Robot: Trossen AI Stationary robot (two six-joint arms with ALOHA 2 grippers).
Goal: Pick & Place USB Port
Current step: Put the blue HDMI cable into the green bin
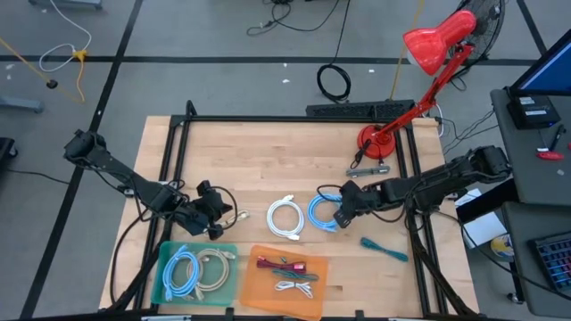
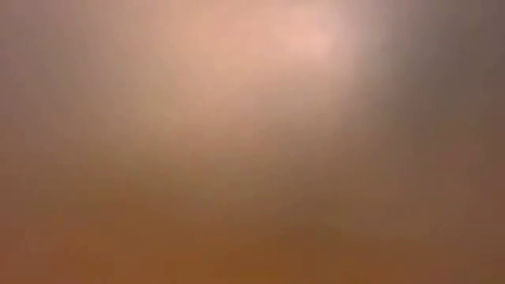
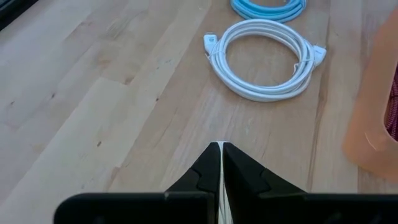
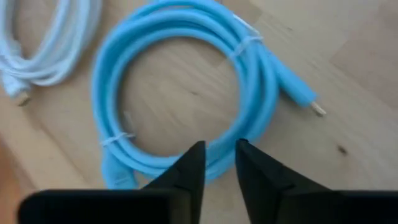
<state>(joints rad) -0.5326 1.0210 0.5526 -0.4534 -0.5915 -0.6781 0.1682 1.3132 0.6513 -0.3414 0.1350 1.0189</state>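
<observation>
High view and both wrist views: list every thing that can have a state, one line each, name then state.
left gripper: shut on another white cable, low over bare table.
right gripper: open, just above the blue cable's loop.
blue cable: coiled, tied, flat on the table.
white cable: coiled, flat on the table, untouched.
green tray: holds two coiled cables.
orange tray: holds a red item and a white cable.
red lamp: upright; lit or not, cannot tell.

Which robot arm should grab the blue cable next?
The right one, probably. The right hand hangs right over the blue cable, fingers a little apart at its coil. The left hand is shut and sits farther away, with the white cable lying between it and the blue one.
</observation>
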